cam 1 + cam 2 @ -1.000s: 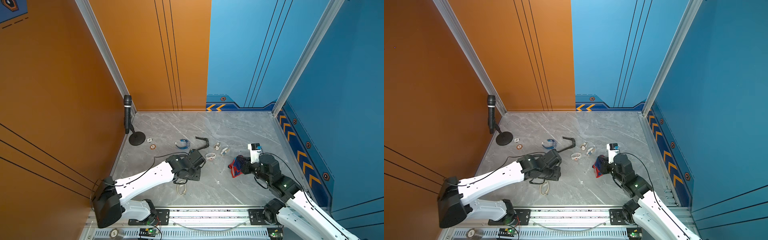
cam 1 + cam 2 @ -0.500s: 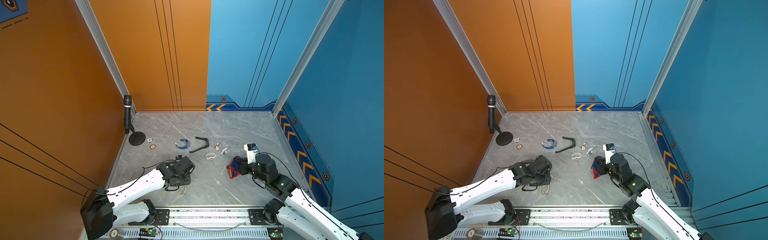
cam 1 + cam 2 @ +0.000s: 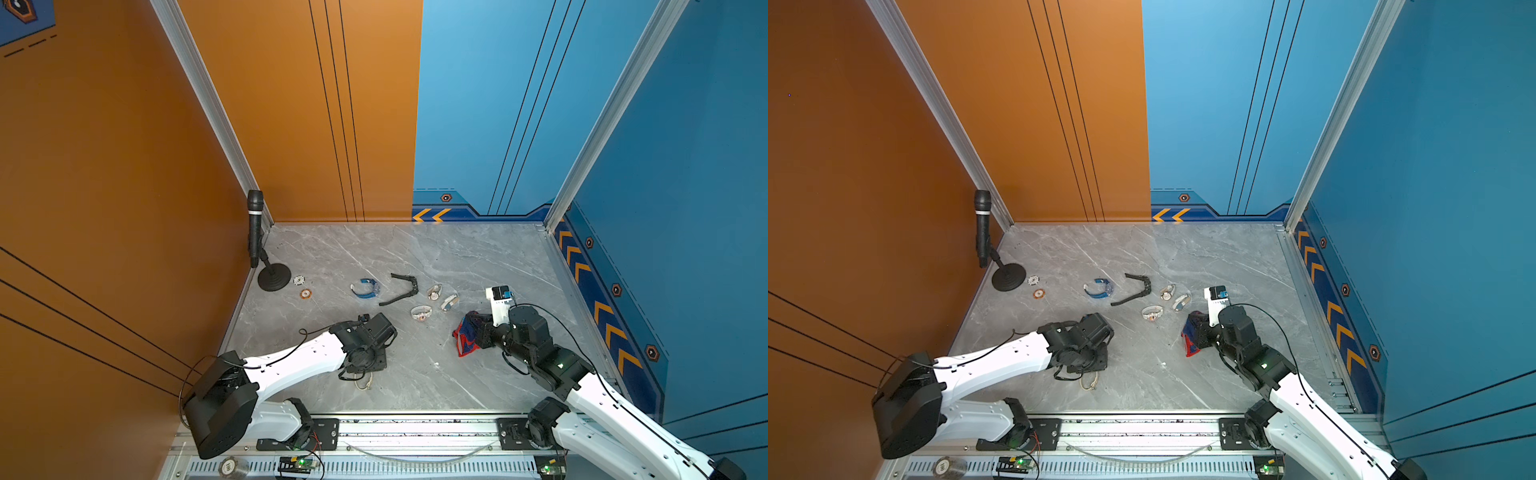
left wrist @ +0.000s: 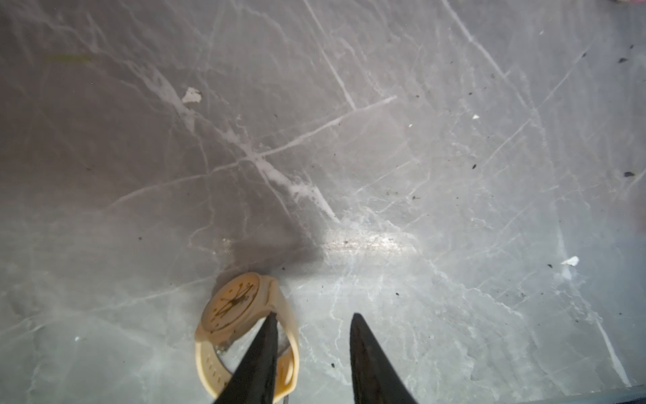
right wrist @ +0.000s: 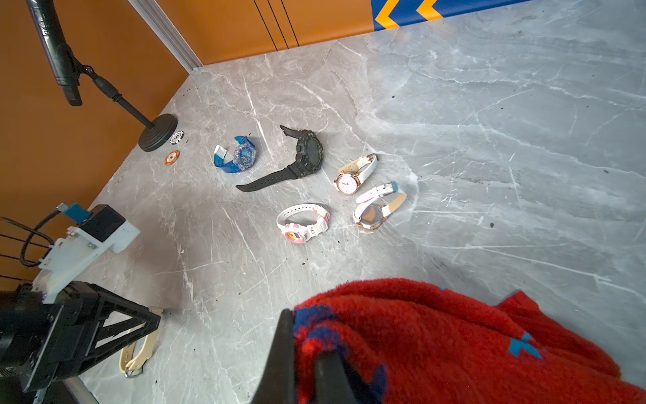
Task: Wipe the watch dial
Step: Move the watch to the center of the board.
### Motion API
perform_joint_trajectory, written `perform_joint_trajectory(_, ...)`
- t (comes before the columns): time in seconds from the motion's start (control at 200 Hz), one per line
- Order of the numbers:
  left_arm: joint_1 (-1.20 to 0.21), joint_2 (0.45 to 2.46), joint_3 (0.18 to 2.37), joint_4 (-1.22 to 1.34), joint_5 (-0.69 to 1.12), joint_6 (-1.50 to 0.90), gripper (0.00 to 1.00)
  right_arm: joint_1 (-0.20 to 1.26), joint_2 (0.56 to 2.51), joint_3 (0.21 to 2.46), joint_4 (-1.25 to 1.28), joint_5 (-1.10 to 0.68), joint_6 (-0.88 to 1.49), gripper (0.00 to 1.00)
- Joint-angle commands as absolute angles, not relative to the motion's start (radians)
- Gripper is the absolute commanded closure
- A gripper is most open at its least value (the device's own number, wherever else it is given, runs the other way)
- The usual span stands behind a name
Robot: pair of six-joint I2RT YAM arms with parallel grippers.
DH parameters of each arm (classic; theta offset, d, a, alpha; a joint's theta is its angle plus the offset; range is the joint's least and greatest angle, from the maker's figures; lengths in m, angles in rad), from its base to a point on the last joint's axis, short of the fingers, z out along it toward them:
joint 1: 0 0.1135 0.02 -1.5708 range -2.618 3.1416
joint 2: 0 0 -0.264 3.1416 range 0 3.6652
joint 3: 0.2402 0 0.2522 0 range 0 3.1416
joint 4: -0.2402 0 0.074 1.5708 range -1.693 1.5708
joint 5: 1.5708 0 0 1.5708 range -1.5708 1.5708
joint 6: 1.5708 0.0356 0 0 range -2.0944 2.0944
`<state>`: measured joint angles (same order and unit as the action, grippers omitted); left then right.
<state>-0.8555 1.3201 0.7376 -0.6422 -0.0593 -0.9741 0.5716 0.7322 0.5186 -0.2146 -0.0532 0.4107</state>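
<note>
Cream rubber watch (image 4: 206,363) lies on the grey marble table (image 4: 419,140), near the front edge on the left arm's side, well apart from the black watch (image 5: 300,154) and the other watches farther back.

Step in hand looks like the pickup, wiping not yet begun. Left gripper (image 4: 314,316) is low over the watch with its jaws apart: one finger pokes inside the strap (image 4: 293,344) loop, the other sits outside it, and nothing is pinched yet. Right gripper (image 5: 306,332) is clamped on the red fleece cloth (image 5: 437,332) and held off to the right, not near the watch.

Next move likely calls for the left jaws to squeeze the strap, lift, and turn the dial toward the cloth. A thin strap could slip or twist.

Dial (image 4: 229,306) is pale cream with gold hands and markers, tilted up on edge and facing away from the jaws. Cannot tell whether it is smudged.
</note>
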Motion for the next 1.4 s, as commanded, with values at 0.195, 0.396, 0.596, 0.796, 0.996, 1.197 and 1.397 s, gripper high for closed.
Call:
perform_joint_trajectory(0.195,-0.848,1.335,0.707,-0.644,-0.064,-0.978,0.65,0.561,0.759,0.487,-0.130,-0.074,0.401,1.00)
perform_joint_trajectory(0.396,-0.851,1.364,0.710,-0.635,-0.069,-0.980,0.65,0.552,0.797,0.485,-0.101,-0.097,0.393,1.00)
perform_joint_trajectory(0.596,-0.843,1.429,0.733,-0.631,-0.075,-0.952,0.71,0.544,0.813,0.482,-0.083,-0.109,0.393,1.00)
perform_joint_trajectory(0.796,-0.856,1.493,0.784,-0.629,-0.099,-0.878,0.96,0.543,0.801,0.474,-0.082,-0.105,0.402,1.00)
perform_joint_trajectory(0.996,-0.980,1.612,0.964,-0.648,-0.084,-0.622,1.00,0.541,0.775,0.481,-0.109,-0.074,0.396,1.00)
perform_joint_trajectory(1.197,-1.086,1.718,1.081,-0.674,0.040,-0.249,1.00,0.481,0.748,0.520,-0.209,-0.031,0.382,1.00)
perform_joint_trajectory(1.397,-1.117,1.744,1.068,-0.672,0.080,-0.003,1.00,0.454,0.736,0.524,-0.231,-0.072,0.387,1.00)
